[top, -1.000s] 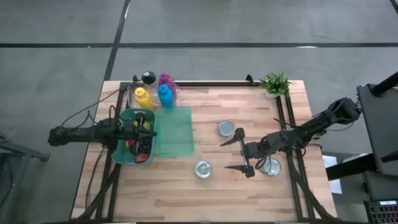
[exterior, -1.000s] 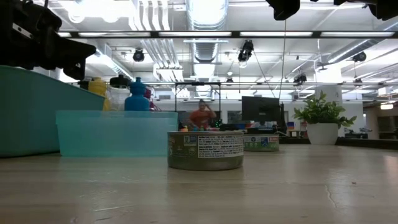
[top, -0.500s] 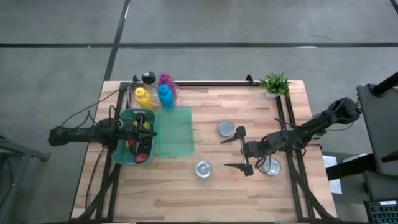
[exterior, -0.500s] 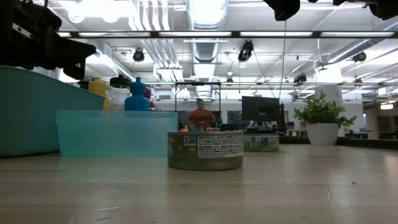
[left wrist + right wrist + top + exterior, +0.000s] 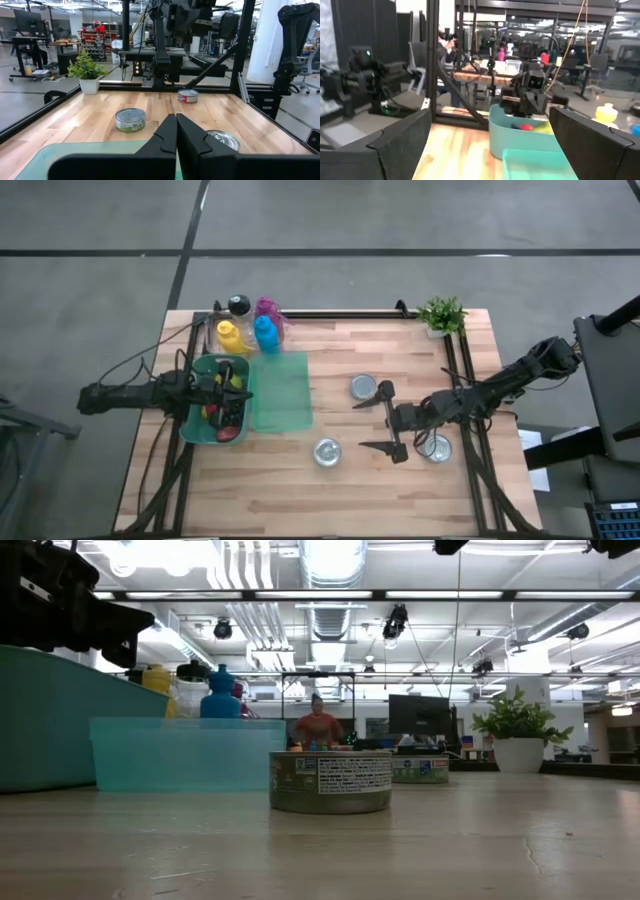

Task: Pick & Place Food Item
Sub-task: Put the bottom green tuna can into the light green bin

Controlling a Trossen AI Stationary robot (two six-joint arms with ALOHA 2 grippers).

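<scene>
Three food cans stand upright on the wooden table: one [image 5: 363,387] toward the far side, one [image 5: 326,452] nearer the front, and one [image 5: 435,447] by the right rail. My right gripper [image 5: 360,428] hangs open above the table between the first two cans, pointing toward the table's left, with nothing between its fingers [image 5: 400,145]. My left gripper [image 5: 246,393] is shut and empty; it waits level above the teal bin [image 5: 196,420], which holds red and yellow items. In the low view the nearest can [image 5: 330,781] stands on the table in front of another can.
A pale green tray [image 5: 280,392] lies beside the bin. Coloured bottles [image 5: 265,332] stand at the far left, a potted plant [image 5: 441,315] at the far right. Black rails run along the left and right sides of the table. A person moves about in the room behind.
</scene>
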